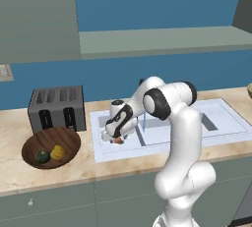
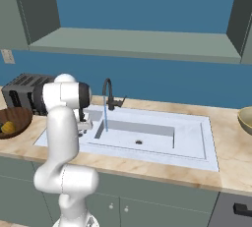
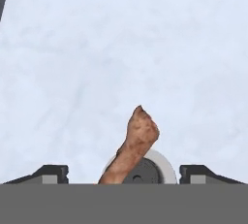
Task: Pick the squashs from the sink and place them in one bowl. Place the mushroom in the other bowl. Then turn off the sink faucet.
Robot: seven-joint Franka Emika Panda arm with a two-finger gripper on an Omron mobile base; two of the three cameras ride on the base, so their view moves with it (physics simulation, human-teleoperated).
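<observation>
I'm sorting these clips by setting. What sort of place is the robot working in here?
A rendered home kitchen, most likely. A marble-look counter holds a pale two-basin sink with a dark gooseneck faucet running water, a grey toaster stands beside a wooden bowl, and cabinets sit below.

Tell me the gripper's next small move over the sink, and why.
Probably lower a little and close. The gripper stands open in the sink, with the mushroom between its fingertips but not clamped; both squashes already lie in the wooden bowl.

No readable text, label, brand, number or sign appears on anything in these pictures.
</observation>
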